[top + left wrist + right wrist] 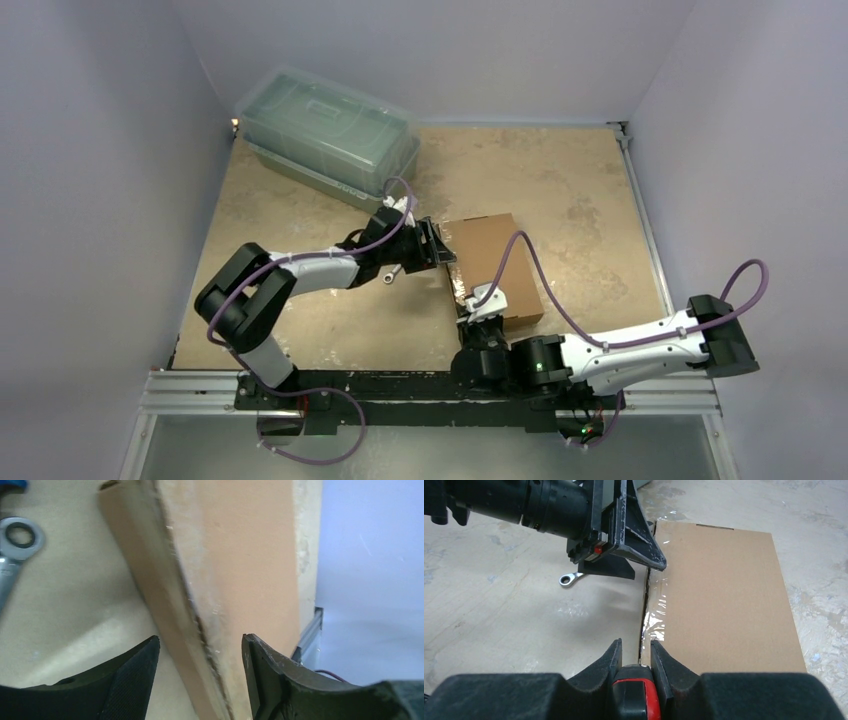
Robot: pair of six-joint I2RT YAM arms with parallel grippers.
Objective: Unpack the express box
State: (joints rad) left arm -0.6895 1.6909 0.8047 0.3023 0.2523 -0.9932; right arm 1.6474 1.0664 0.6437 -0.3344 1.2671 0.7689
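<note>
The express box [497, 262] is a flat brown cardboard mailer lying closed at the table's middle, with clear tape [657, 614] along its left seam. My left gripper [437, 243] is open, its fingers either side of the box's left edge [240, 555], one over the lid and one beside the wall. My right gripper [480, 303] is shut on a black and red tool [636, 695] at the box's near left corner, pointing along the taped seam. The box [724, 595] and the left gripper [644, 555] both show in the right wrist view.
A large translucent grey-green plastic lidded container [325, 130] stands at the back left. A metal wrench [392, 273] lies on the table just left of the box, under the left arm; it also shows in the wrist views [15, 540] [570, 579].
</note>
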